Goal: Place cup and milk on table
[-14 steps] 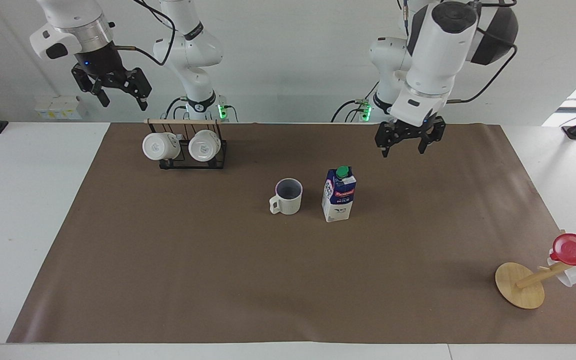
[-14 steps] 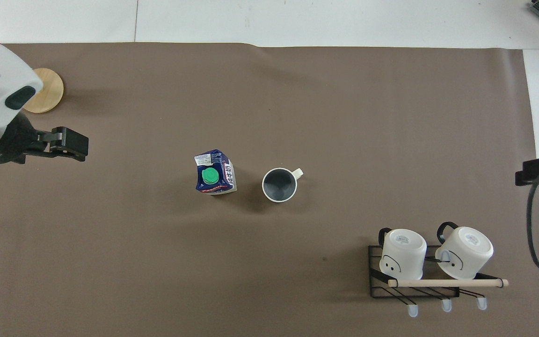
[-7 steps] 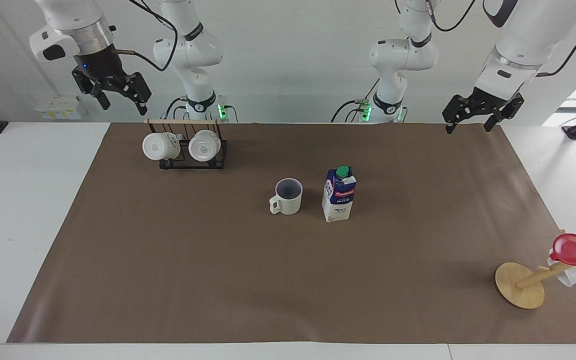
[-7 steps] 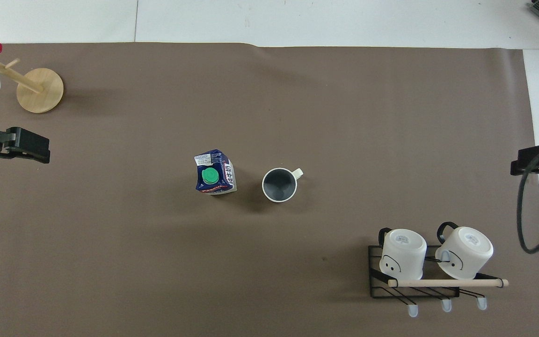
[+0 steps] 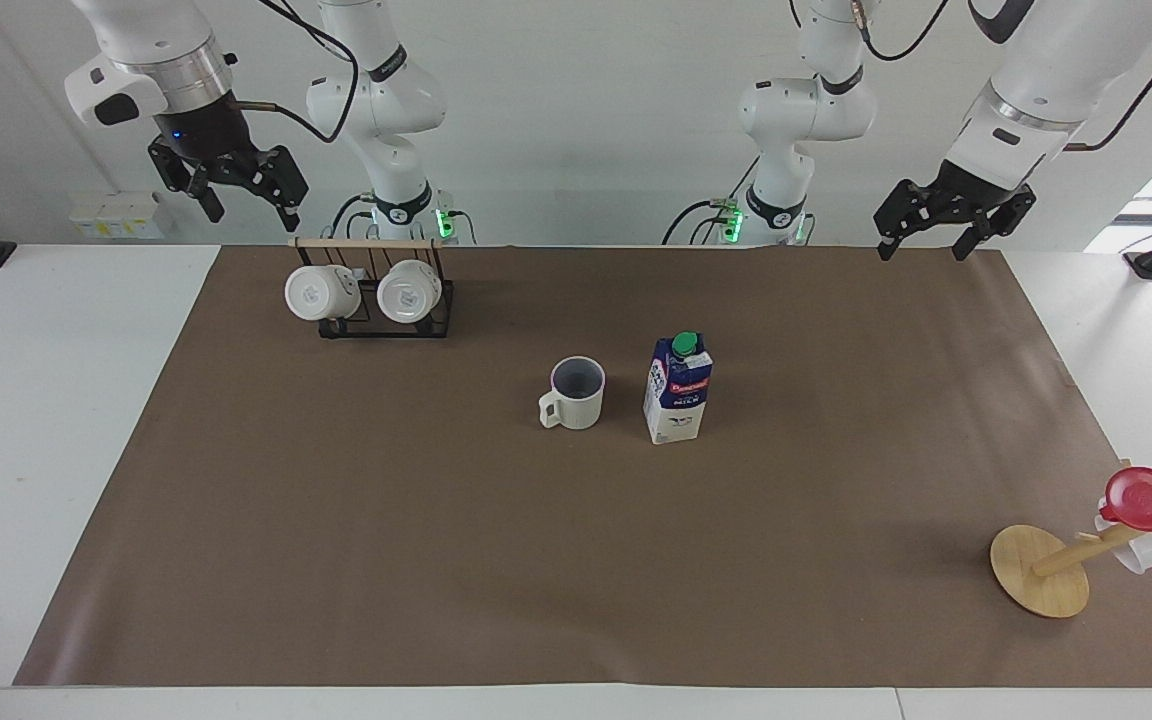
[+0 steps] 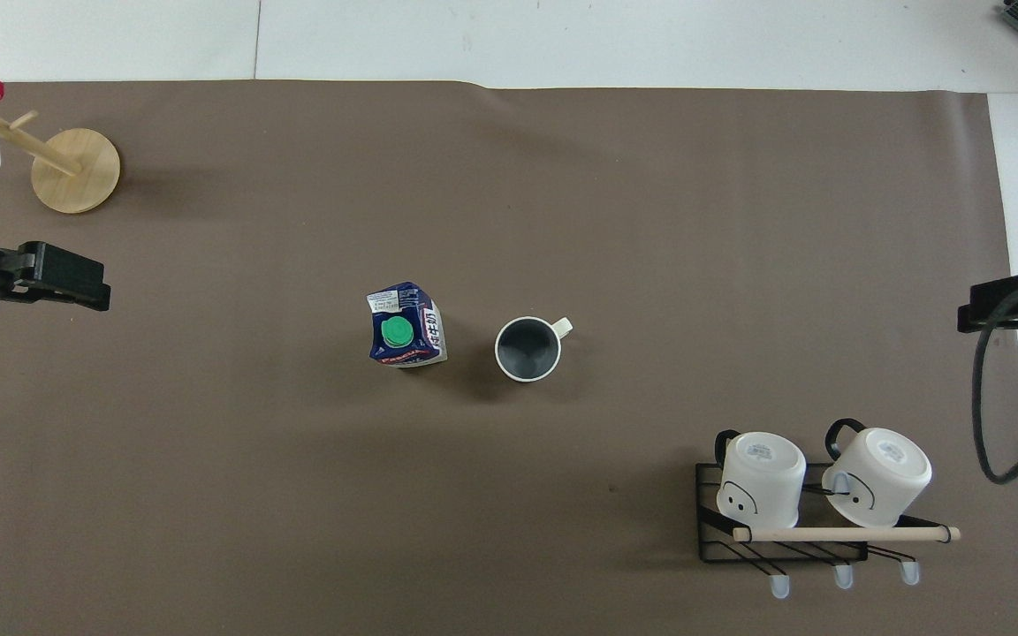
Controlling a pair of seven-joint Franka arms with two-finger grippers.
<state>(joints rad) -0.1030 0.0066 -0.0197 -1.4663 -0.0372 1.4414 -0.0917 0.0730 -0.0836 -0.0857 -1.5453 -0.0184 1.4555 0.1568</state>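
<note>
Pictured at mid-tabletop [image 5: 236, 560]: cup [image 5: 576, 393] and milk [image 5: 678, 390], upright on the brown sheet, side by side but apart, cup toward the right arm's end. Well apart from both, left tool [image 5: 926, 226] raised over the sheet's edge at the left arm's end, fingers spread, empty. Right tool [image 5: 236, 190] raised high beside the black wire rack [image 5: 386, 318], fingers likewise spread, nothing held. Hung on that rack, two white mugs [image 5: 321, 292] tipped sideways. Cup's interior apparently empty; milk capped in green. On the tilted wooden stand [image 5: 1041, 570], a red cup [image 5: 1151, 500].
</note>
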